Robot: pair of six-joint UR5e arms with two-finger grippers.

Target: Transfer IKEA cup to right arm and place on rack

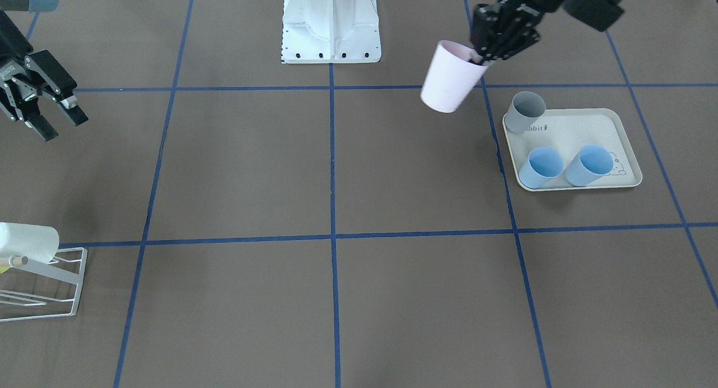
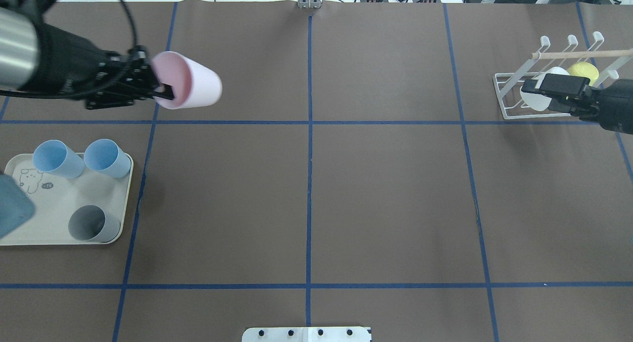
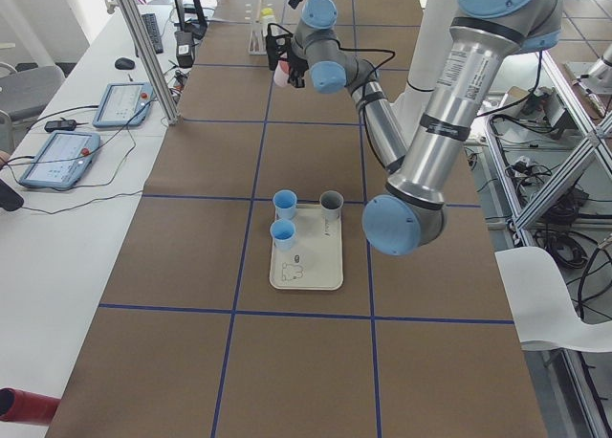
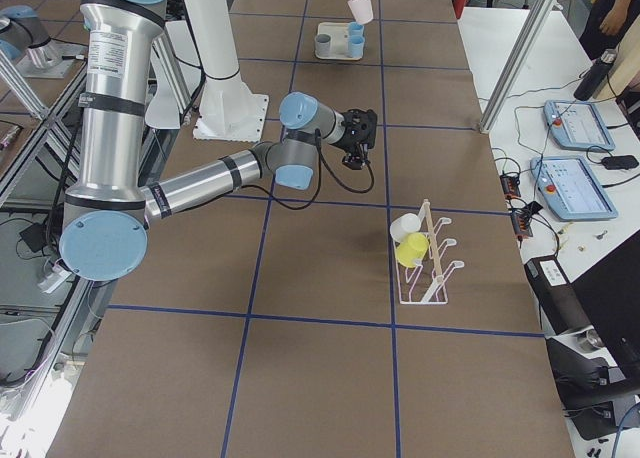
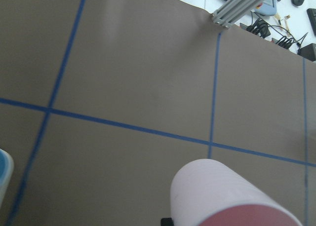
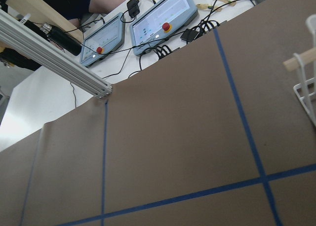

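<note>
Overhead, at left: a cream rabbit-print tray [image 2: 54, 203] on the tabletop holds two light-blue cups [image 2: 57, 159] and a grey cup [image 2: 94, 224], all smooth and tapered. Beyond the tray, the left tool [image 2: 165, 91] is clenched on the rim of the pale pink IKEA cup [image 2: 195, 85], which is held tipped in the air, well apart from the rack. At far right, the white wire rack [image 2: 507, 97] carries a white cup [image 2: 531, 101] and a yellow cup [image 2: 583, 71]; the front-facing view shows the right tool [image 1: 59, 123] with fingers spread, empty.

Pink cup [image 2: 194, 83] aloft (tilted), rack [image 2: 500, 96] apart

The rack [image 1: 50, 272] is cut off by the front view's left edge.
</note>
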